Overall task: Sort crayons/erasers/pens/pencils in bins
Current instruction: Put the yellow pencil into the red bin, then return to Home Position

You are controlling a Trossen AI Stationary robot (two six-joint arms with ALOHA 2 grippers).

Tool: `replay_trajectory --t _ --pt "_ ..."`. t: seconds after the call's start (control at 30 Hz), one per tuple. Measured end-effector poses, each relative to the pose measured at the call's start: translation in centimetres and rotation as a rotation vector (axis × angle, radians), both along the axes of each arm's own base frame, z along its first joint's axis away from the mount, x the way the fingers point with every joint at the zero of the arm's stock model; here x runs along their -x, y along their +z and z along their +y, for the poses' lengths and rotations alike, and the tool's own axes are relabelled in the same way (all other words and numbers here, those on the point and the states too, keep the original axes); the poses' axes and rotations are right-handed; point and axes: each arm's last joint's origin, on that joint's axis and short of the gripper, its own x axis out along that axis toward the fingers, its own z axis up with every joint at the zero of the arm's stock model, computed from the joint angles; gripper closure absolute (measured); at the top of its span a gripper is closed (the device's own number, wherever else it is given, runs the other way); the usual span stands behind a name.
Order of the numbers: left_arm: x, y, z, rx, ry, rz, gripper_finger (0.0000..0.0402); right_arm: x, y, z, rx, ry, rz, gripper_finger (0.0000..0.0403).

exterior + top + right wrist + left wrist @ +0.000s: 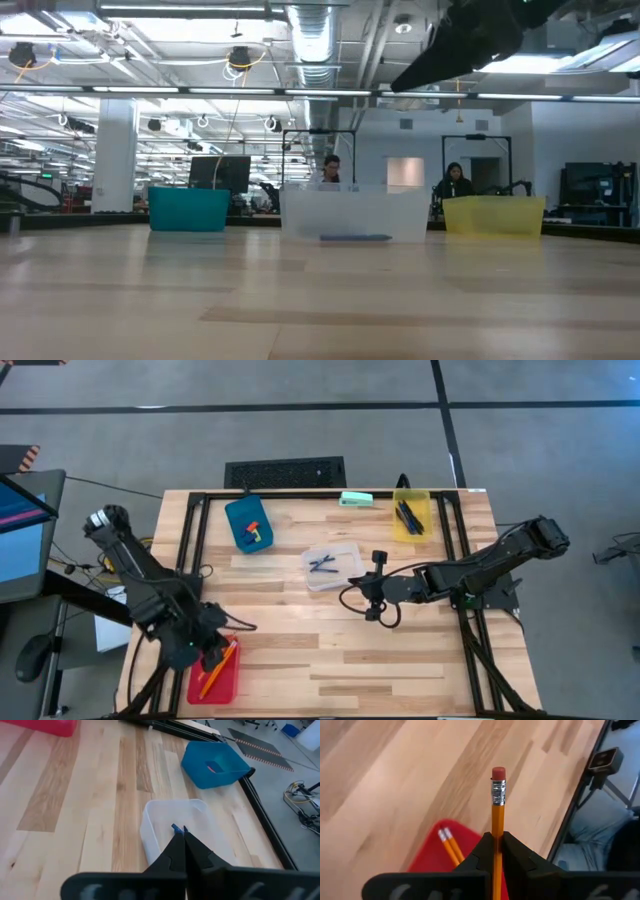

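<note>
The worktop [330, 650] is pale planked wood with a smooth matt finish. The clear bin [165, 827] looks like frosted plastic. The pencil [497, 820] has a ribbed metal ferrule.

Nothing here carries writing I can read: no label, brand, number or sign on the table [400, 650], on the bins [249, 523], or out in the room beyond.

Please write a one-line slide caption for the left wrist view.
Left gripper, jaws shut on a pencil, above the red bin holding two more pencils.
</note>
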Motion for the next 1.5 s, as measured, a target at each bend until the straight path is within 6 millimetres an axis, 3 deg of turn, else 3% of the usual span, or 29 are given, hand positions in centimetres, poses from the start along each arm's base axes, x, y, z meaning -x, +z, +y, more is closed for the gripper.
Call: replay_trajectory --t 0.37,0.83,1.1,1.5 --pt "2.3 -4.3 -1.2 0.096 0.107 0.035 0.0399 -0.1 0.1 0.0 0.001 0.001 -0.009 0.0399" --pt "2.6 -7.1 -1.2 0.158 0.133 0.119 0.0399 -0.1 0.0 -0.4 0.003 -0.013 0.0 0.04" --pt "2.7 -7.4 -1.1 0.159 0.126 0.135 0.0386 -0.1 -0.1 -0.4 0.006 -0.013 0.008 0.0398" --pt "2.0 -7.3 -1.0 0.179 0.113 0.121 0.0307 -0.1 -0.1 -0.4 0.007 -0.012 0.009 0.0399"
